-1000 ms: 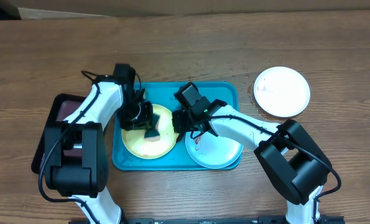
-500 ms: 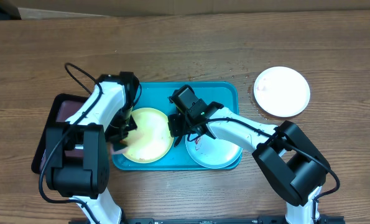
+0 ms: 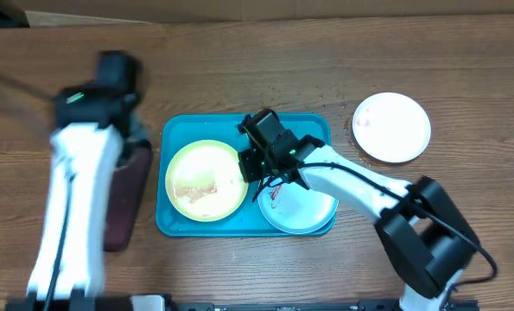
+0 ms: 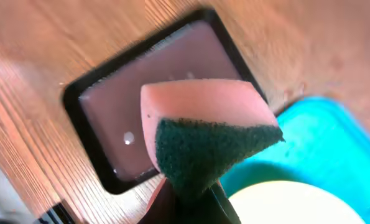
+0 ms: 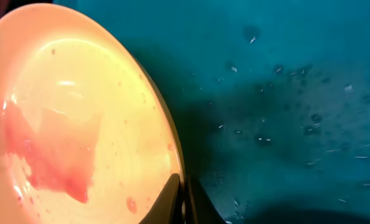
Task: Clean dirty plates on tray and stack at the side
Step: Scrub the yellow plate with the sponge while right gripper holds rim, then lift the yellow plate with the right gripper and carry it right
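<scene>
The yellow-green plate [image 3: 206,180] is held just above the left half of the turquoise tray [image 3: 317,128], wet with pinkish smears [image 5: 54,155]. My right gripper [image 3: 250,166] is shut on this plate's right rim [image 5: 172,149]. The teal-rimmed white plate [image 3: 304,207] lies in the tray's right half, partly under my right arm. The white plate [image 3: 392,127] sits on the table right of the tray. My left gripper [image 4: 194,199] is shut on a pink sponge with a green scrub face [image 4: 203,134], held above the maroon tray [image 4: 160,99]; the left arm is blurred in the overhead view.
The dark maroon black-rimmed tray [image 3: 123,203] lies left of the turquoise tray, with water drops on it. Bare wooden table lies behind and to the right.
My left arm has lifted off the yellow-green plate and swung left, carrying the sponge over the maroon tray. My right gripper has stayed on the plate's rim.
</scene>
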You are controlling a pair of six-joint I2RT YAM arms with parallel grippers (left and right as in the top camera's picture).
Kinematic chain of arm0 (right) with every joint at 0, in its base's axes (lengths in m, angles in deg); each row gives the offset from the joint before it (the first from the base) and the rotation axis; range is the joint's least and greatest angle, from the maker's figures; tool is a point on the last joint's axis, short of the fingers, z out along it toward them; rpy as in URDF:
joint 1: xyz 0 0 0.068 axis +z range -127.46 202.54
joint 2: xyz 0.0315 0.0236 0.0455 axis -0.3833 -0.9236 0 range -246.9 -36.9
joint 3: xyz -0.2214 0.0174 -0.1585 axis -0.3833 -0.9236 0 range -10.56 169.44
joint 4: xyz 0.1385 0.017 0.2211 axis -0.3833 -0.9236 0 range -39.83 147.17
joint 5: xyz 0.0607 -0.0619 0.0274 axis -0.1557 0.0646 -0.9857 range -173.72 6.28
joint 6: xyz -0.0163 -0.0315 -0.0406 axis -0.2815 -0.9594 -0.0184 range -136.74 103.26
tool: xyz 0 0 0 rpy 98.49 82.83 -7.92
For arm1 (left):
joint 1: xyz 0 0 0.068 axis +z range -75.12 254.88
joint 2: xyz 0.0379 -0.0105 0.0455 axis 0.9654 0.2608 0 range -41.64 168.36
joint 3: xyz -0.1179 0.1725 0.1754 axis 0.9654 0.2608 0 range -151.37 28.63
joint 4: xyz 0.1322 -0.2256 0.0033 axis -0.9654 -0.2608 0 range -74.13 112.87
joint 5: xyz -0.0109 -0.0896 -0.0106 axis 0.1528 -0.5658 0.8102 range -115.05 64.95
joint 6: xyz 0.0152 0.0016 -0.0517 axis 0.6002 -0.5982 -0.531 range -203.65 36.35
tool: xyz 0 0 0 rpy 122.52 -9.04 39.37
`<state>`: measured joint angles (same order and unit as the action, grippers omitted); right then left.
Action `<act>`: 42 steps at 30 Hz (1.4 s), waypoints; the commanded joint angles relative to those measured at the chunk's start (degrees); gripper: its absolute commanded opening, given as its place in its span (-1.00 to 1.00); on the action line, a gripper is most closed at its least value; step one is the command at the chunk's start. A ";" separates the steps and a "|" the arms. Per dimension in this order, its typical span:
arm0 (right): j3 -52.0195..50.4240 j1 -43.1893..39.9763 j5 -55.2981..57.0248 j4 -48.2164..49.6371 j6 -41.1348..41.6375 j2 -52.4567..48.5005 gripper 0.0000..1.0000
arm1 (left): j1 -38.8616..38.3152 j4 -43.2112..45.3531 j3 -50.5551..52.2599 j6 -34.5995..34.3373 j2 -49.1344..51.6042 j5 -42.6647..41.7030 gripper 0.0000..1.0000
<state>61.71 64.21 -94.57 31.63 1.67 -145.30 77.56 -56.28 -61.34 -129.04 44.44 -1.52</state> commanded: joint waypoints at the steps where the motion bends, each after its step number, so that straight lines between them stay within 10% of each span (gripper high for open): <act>1: 4.07 0.72 8.44 -2.69 -6.32 3.74 -0.93 | 7.45 -0.63 -0.35 3.28 -3.32 -6.78 -0.91; 18: 21.62 16.59 80.52 -10.32 -34.60 3.85 -0.93 | 28.09 4.35 14.82 12.66 -0.22 -28.24 -0.91; 27: 21.62 22.97 92.30 1.97 -54.77 3.85 -0.93 | 33.73 4.68 16.11 13.53 -0.04 -31.04 -0.92; 36: 21.59 22.03 92.83 3.15 -47.04 3.82 -0.93 | 33.70 4.72 16.11 13.75 -0.04 -30.64 -0.91; 42: 21.59 16.59 85.48 -13.14 -15.10 3.82 -0.93 | 33.68 4.83 16.11 15.21 -0.04 -30.38 -0.92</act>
<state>82.12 84.36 -4.24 25.10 -36.10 -143.56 111.16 -51.65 -45.65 -115.79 44.16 -31.53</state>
